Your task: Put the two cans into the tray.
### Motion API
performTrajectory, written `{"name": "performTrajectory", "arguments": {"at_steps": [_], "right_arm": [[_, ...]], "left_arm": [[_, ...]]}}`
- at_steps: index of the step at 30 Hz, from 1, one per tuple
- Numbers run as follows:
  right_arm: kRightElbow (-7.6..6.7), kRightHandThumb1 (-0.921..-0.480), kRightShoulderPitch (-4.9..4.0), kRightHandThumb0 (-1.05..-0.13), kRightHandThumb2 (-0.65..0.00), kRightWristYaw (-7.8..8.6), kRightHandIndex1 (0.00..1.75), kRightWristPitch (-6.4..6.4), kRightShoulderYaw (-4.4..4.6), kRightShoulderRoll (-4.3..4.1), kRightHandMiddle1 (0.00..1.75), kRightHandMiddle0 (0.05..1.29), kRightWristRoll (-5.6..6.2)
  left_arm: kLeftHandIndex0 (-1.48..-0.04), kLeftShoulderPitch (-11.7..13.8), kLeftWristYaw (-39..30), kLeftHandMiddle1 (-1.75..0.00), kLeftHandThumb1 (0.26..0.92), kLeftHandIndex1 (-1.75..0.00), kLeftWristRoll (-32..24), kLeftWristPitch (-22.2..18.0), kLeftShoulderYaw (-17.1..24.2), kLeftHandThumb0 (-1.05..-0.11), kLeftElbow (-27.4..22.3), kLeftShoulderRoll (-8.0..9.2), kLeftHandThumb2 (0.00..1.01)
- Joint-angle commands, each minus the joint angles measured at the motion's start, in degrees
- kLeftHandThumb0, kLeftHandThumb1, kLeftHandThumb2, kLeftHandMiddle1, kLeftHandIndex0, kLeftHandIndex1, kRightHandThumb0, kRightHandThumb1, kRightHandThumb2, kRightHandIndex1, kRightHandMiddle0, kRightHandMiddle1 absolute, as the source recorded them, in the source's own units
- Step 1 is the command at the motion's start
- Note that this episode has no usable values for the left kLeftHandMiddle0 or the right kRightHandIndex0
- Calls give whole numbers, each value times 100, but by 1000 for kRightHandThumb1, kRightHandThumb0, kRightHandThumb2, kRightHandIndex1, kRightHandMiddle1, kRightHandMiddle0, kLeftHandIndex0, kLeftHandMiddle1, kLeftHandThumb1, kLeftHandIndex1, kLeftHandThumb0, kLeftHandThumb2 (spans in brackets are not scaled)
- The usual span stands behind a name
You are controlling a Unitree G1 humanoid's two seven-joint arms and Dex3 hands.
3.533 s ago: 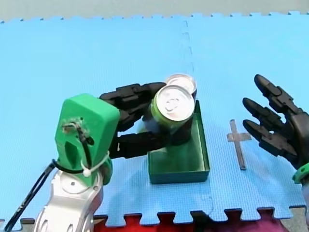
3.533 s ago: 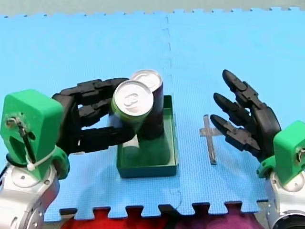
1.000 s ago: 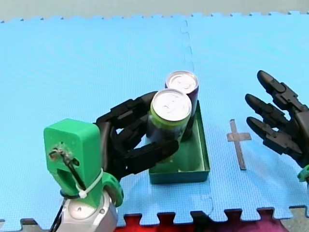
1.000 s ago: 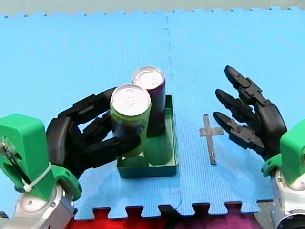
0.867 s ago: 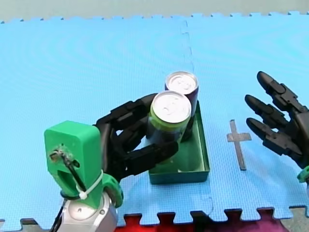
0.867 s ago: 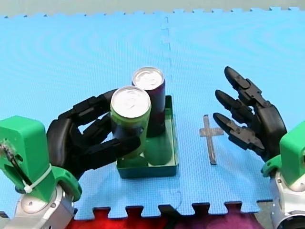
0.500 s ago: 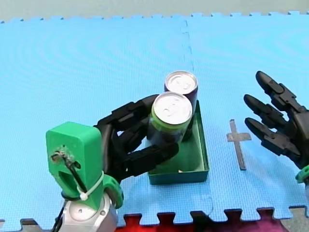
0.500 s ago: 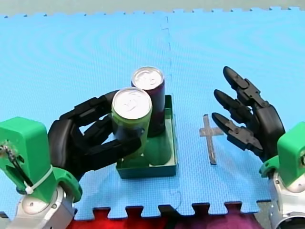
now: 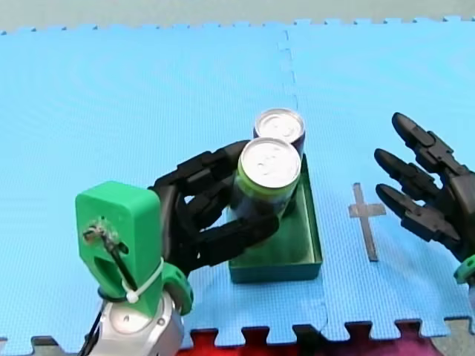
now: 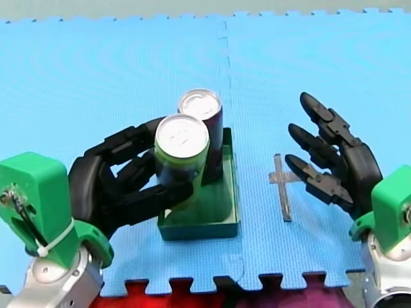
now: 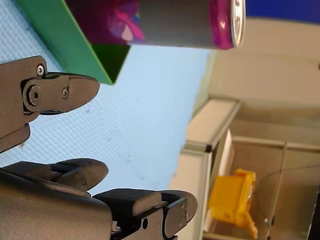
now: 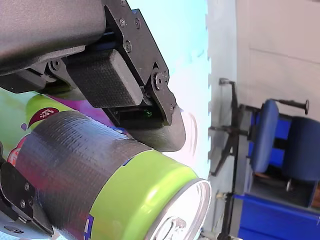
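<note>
Green tray (image 10: 199,231), two cans (image 10: 182,136) (image 10: 212,144), one in left hand (image 10: 122,183)

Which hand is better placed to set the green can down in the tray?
Left. The left hand grips the green can at the green tray, beside the purple can; the right hand holds nothing, off to the tray's right.

— What sits between the left hand's (image 10: 115,183) fingers (image 10: 160,196)?
— The near can (image 10: 182,144), upright, held above the tray (image 10: 199,229).
— And past those fingers?
— The far can (image 10: 200,109), in the tray, just behind the near can. Beyond the tray, on the surface (image 10: 96,77), lies a tape cross (image 10: 283,186), between the tray and the right hand (image 10: 343,168).
</note>
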Motion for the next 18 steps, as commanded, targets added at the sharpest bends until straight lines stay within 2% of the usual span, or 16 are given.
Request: {"name": "performTrajectory", "arguments": {"at_steps": [1, 7, 18], "right_arm": [[40, -921, -40, -1048, -262, 5, 1, -27, -14, -29, 0, 295, 10], [97, -921, -63, -1048, -260, -1, 1, -43, -21, -19, 0, 296, 10], [21, -921, -22, -1048, -257, -51, 2, -67, 0, -10, 0, 294, -22]], "left_arm": [[-1261, -66, -13, -2, 774, 0, -20, -81, -14, -380, -51, -64, 0], [-1262, -79, -68, -3, 774, 0, -23, -153, -26, -378, -32, -31, 0], [-1263, -22, -67, -3, 774, 0, -21, -140, -56, -376, -120, -28, 0]]}}
